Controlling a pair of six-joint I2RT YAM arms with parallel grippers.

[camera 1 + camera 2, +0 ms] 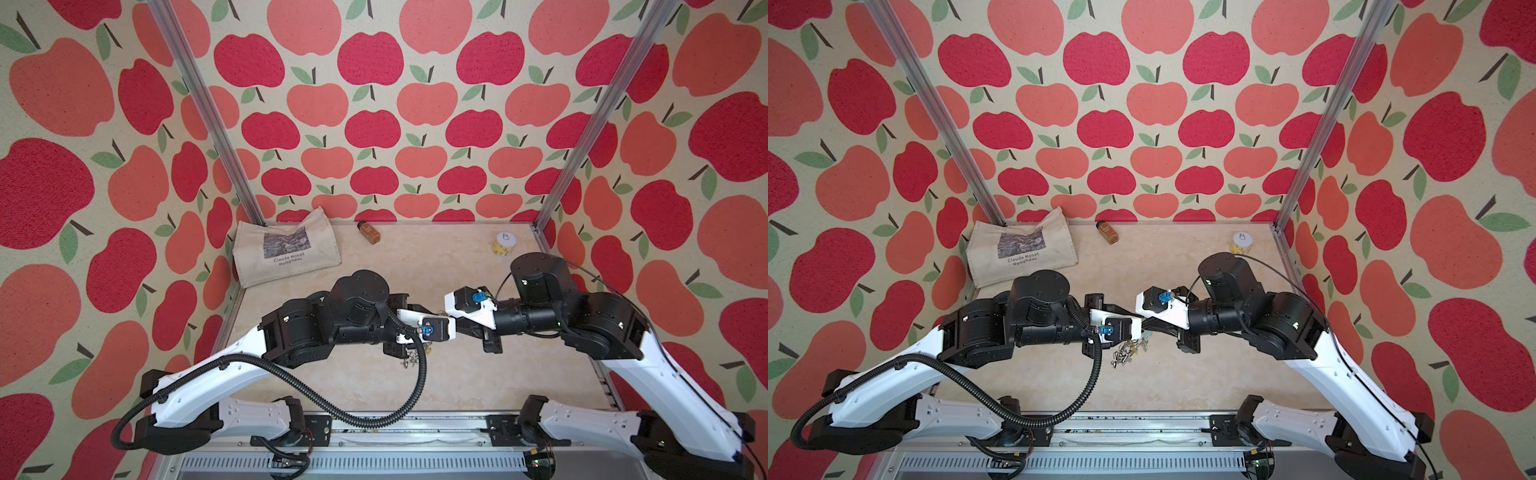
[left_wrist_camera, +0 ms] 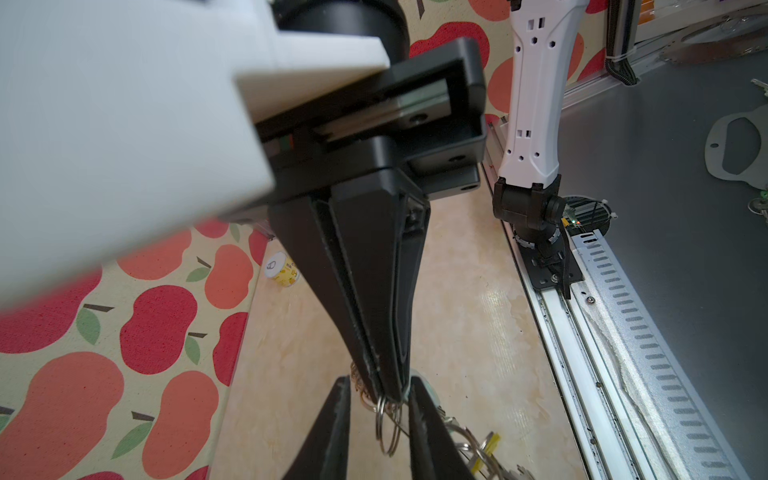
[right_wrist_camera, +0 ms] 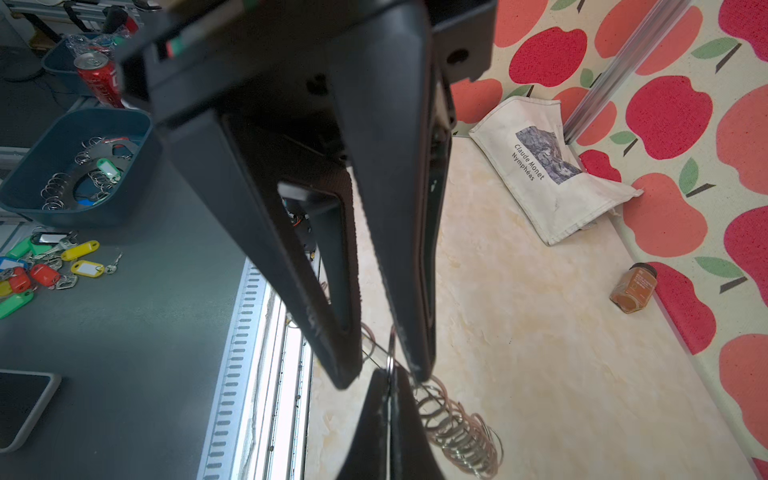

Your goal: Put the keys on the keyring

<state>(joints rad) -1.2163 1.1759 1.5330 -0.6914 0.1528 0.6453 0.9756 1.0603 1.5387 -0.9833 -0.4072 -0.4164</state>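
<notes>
Ring of thin silver wire [image 2: 378, 428] pinched tight in right pincer [image 3: 388, 372]; left pincer [image 2: 379, 382] narrowly parted, black fingers [image 2: 332, 436] either side of that grip.

The left claw [image 2: 380, 380] has its fingers [image 2: 332, 432] apart. The right claw [image 2: 389, 395], fingers pressed together, points between them with a split ring [image 2: 379, 430] pinched at its tips. More rings and a yellow tag [image 2: 491, 441] hang just below; a white-lidded jar [image 2: 281, 270] stands at the worktop's walled edge.
</notes>
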